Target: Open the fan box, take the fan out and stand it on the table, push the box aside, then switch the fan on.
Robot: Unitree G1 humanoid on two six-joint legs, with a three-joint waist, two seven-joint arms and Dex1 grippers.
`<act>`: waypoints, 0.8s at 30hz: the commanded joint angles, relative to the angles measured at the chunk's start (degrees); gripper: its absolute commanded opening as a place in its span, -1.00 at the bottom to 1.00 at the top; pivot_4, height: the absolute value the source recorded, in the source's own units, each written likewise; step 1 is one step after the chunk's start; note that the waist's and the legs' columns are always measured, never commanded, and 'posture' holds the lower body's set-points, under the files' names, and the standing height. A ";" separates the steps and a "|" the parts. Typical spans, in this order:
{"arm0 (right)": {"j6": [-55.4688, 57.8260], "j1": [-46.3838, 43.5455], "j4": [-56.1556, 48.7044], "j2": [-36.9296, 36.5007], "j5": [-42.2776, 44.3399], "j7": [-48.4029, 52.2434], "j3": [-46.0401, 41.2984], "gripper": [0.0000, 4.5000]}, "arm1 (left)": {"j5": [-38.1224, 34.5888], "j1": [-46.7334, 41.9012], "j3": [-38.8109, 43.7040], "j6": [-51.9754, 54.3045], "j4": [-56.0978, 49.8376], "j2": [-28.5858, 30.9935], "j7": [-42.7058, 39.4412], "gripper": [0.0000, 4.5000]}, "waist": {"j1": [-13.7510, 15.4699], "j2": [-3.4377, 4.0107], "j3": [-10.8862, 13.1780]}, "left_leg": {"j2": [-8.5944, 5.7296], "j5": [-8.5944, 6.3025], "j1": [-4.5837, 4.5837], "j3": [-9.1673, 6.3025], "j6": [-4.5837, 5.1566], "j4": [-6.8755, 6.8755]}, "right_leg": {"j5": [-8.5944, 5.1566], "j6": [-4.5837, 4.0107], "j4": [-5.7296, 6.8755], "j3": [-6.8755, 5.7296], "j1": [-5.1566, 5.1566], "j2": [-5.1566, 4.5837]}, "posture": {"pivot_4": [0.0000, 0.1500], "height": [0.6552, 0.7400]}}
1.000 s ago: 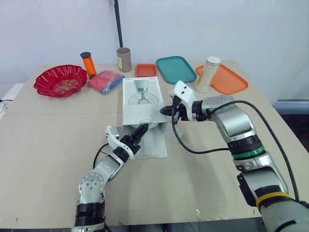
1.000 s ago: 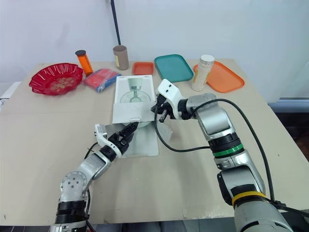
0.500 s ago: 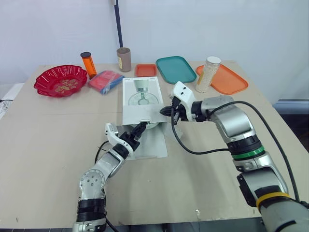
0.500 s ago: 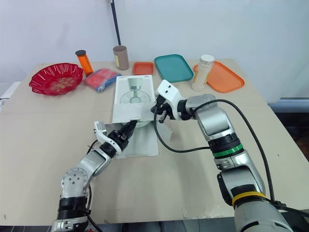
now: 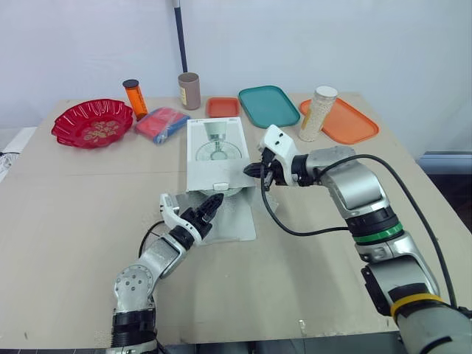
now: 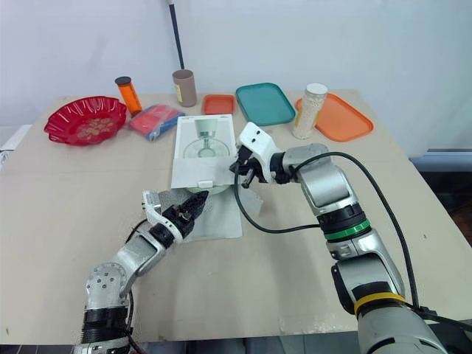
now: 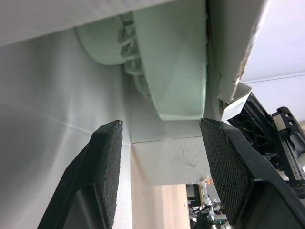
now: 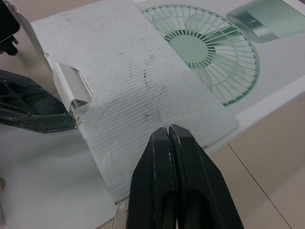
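Observation:
The white fan box point(image 5: 216, 153) lies flat in the middle of the table, a fan printed on its top. Its front flap point(image 5: 230, 219) is folded down onto the table. In the box's mouth sits the pale green fan point(image 7: 167, 71), still mostly inside. My left gripper point(image 5: 210, 203) is over the flap just in front of the opening, open, its fingers point(image 7: 107, 162) spread a little short of the fan. My right gripper point(image 5: 256, 169) is shut at the box's right front corner, fingertips point(image 8: 167, 138) pressed together over the top panel's edge.
Along the back stand a red bowl point(image 5: 92, 123), an orange bottle point(image 5: 135, 98), a blue and red packet point(image 5: 161, 123), a brown tube point(image 5: 189, 91), a small orange tray point(image 5: 223, 107), a teal tray point(image 5: 268, 105), a grain jar point(image 5: 318, 113) and an orange tray point(image 5: 341, 120).
My left gripper has drawn back slightly from the box mouth toward me. The right gripper and the box have stayed put.

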 commanded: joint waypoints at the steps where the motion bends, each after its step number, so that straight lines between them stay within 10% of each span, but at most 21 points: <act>1: -0.10 -0.64 -2.43 0.23 0.68 -0.34 -0.69 -1.00 | -0.90 0.04 0.39 -0.09 -1.49 0.13 -0.03 0.22 | 0.00 0.00 0.00 | 0.00 0.00 0.00 0.00 0.00 0.00 | 0.00 0.00 0.00 0.00 0.00 0.00 | 1.00 1.00; 24: -1.22 -1.19 -1.47 0.22 0.21 -0.18 -0.52 -1.00 | -2.61 2.41 1.10 1.62 -2.54 2.19 -0.02 0.22 | -0.06 0.00 0.00 | 0.01 0.00 0.00 0.01 0.00 -0.02 | 0.00 0.00 -0.01 0.00 0.00 0.00 | 1.00 1.00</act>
